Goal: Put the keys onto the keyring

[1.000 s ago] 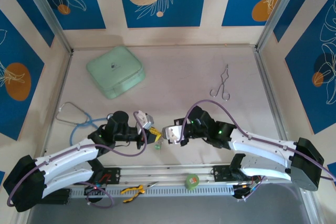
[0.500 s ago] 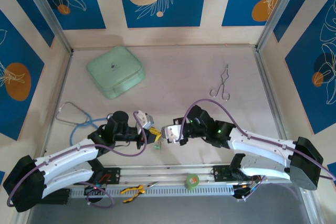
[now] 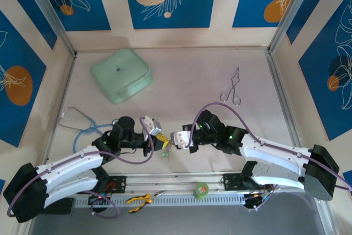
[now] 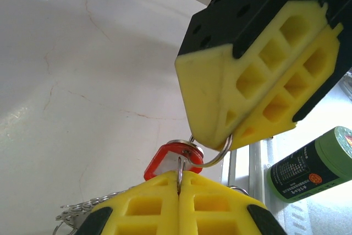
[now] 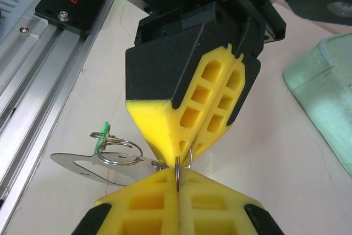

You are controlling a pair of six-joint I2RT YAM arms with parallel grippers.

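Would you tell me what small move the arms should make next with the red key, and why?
Probably the right gripper should ease its wire ring round a little further through the red key's head. Both pairs of fingers are shut, tip to tip: the left gripper pinches a thin metal ring, and the wire ring meets the key's head, seemingly only partly threaded.

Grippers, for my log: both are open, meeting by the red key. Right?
Not open: both are shut. The left wrist view shows the left gripper and right gripper pinching the ring, meeting by the red key.
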